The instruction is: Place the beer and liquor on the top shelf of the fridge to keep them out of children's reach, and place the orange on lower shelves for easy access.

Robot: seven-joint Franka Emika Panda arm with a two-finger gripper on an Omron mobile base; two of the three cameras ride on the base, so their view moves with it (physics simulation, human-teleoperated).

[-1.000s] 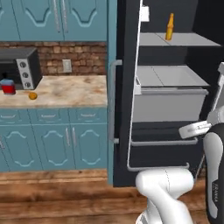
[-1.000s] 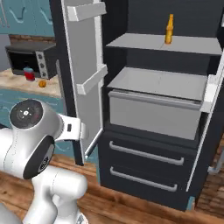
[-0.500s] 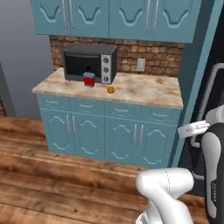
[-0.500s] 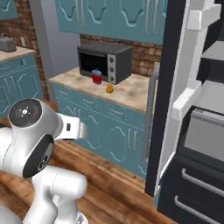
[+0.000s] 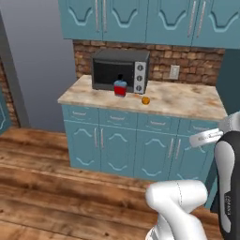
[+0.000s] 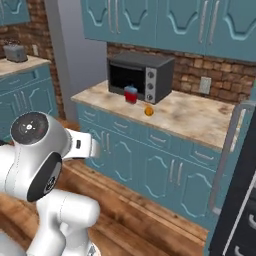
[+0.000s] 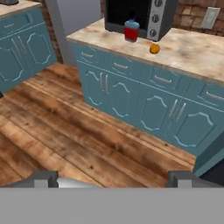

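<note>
While the squat red liquor bottle with light blue shoulders (image 5: 120,87) is standing on the beige stone tabletop (image 5: 187,101) before the black countertop oven (image 5: 120,70), the small round orange (image 5: 146,100) is sitting just right of it. Since earlier, the cameras have been swinging away from the dark fridge (image 6: 239,200), now cropped at right. The tool (image 7: 113,178) is showing only spread tips, holding nothing.

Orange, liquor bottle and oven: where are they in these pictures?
orange (image 7: 154,49): hand view, middle of the ball.
liquor (image 5: 120,88): left base view, red body.
oven (image 6: 161,81): right base view, grey control panel.
</note>
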